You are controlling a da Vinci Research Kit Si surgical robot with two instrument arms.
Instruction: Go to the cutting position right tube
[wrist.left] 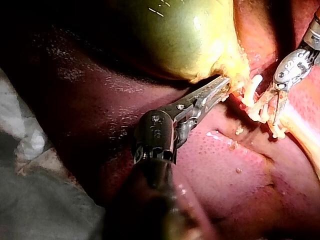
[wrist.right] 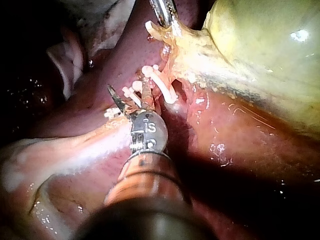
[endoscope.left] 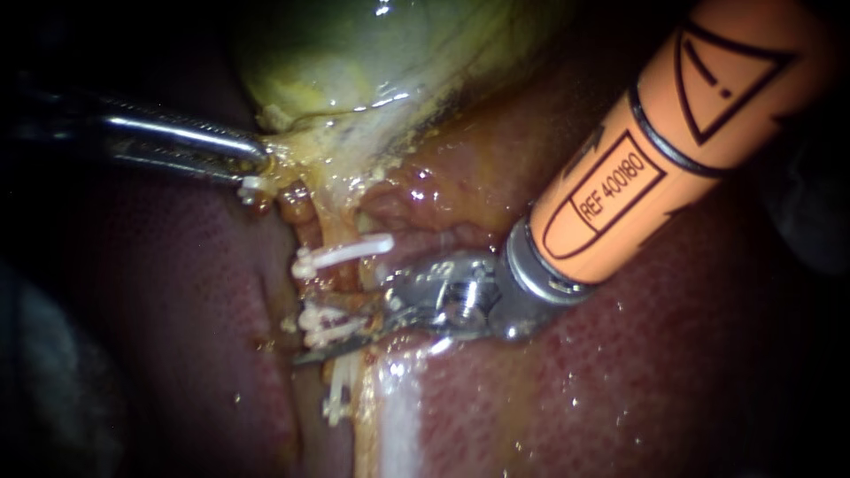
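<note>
Orange-sleeved right instrument [wrist.right: 128, 92] aslant, open jaws at clipped tube [endoscope.left: 347, 288]

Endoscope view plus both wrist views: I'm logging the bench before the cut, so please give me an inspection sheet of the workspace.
surface: liver, wet and glistening; gallbladder lies on it.
job's things: tube below the gallbladder's neck; white clips sit across it.
clutter: nothing seen.
instruments: left instrument shut on yellowish tissue at the gallbladder's neck; right instrument open, its blades in among the clips; whether the tube lies between them cannot be told.
cables: nothing seen.
surroundings: pale cloth beside the liver; the rest is dark.
</note>
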